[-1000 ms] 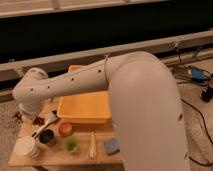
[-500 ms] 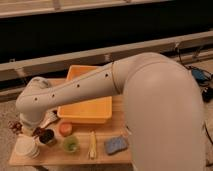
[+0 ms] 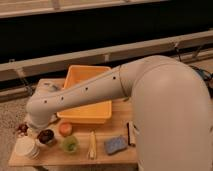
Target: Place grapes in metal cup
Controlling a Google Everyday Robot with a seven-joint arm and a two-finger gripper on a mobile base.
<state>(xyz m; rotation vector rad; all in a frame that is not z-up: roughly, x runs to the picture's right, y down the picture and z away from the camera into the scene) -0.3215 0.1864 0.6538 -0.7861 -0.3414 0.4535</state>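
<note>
**Arm reaches to the front-left corner of the tabletop; gripper closed**

The gripper (image 3: 36, 127) sits at the low end of the white arm (image 3: 85, 92), over the front-left part of the wooden tabletop (image 3: 120, 150). It is largely hidden behind the wrist housing, but it is closed.

At the gripper hangs a small dark reddish cluster, the grapes (image 3: 21, 128).

Just to the gripper's right and slightly nearer the camera stands the metal cup (image 3: 46, 136), short, with a dark inside. The white cup (image 3: 26, 147) stands at the front-left corner, left of the metal cup. A small orange item (image 3: 65, 128) lies right of the metal cup, and the green cup (image 3: 70, 144) stands in front of it.

The orange bin (image 3: 90, 112) occupies the middle of the tabletop, partly covered by the arm. Near the front edge, a pale yellow elongated item (image 3: 92, 145) lies left of a blue sponge (image 3: 115, 145)
</note>
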